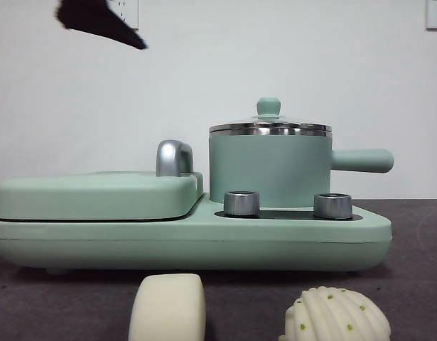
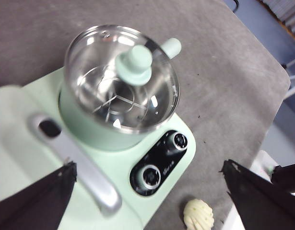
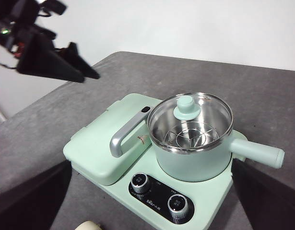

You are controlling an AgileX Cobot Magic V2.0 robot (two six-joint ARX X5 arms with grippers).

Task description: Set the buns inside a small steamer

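Note:
The small steamer (image 1: 268, 169) stands on the right of a mint green cooker base, glass lid with green knob (image 1: 268, 107) on it; it also shows in the left wrist view (image 2: 121, 81) and the right wrist view (image 3: 193, 139). The smooth bun (image 1: 168, 309) and the ridged bun with green dots (image 1: 337, 317) lie on the table in front of the base. The ridged bun (image 2: 199, 214) shows in the left wrist view, and the edge of the smooth bun (image 3: 88, 225) in the right wrist view. My left gripper (image 2: 148, 166) is open and empty, high above the base. My right gripper (image 3: 151, 164) is open and empty, high in front of the cooker.
The flat griddle lid (image 1: 97, 195) with its chrome handle (image 1: 174, 158) covers the left half of the base (image 1: 190, 245). Two dials (image 1: 241, 203) sit in front of the pot, whose side handle (image 1: 364, 160) points right. A black arm tip (image 1: 97, 18) shows at the top left.

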